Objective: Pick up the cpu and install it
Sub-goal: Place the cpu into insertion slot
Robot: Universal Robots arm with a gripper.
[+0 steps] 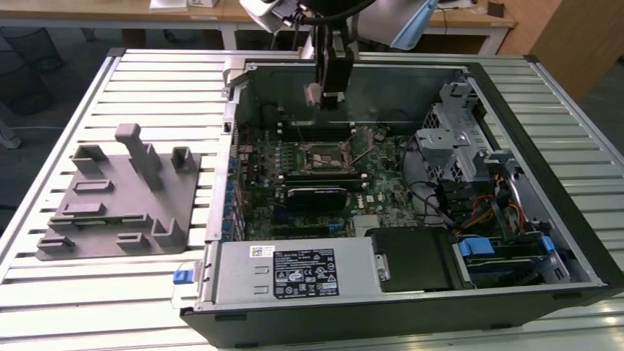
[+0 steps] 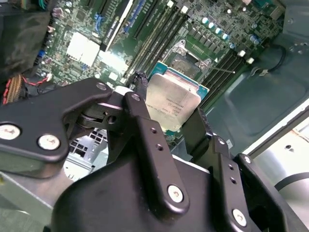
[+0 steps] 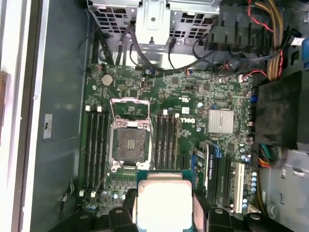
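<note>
The gripper [image 3: 164,213] clamps the cpu [image 2: 173,99] by its edges above the board [image 3: 193,94] inside the case [image 1: 390,325], near the open socket [image 3: 129,142].

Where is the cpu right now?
In both wrist views the cpu is clamped in the gripper, held above the motherboard inside the open computer case, not yet in the empty socket.
</note>
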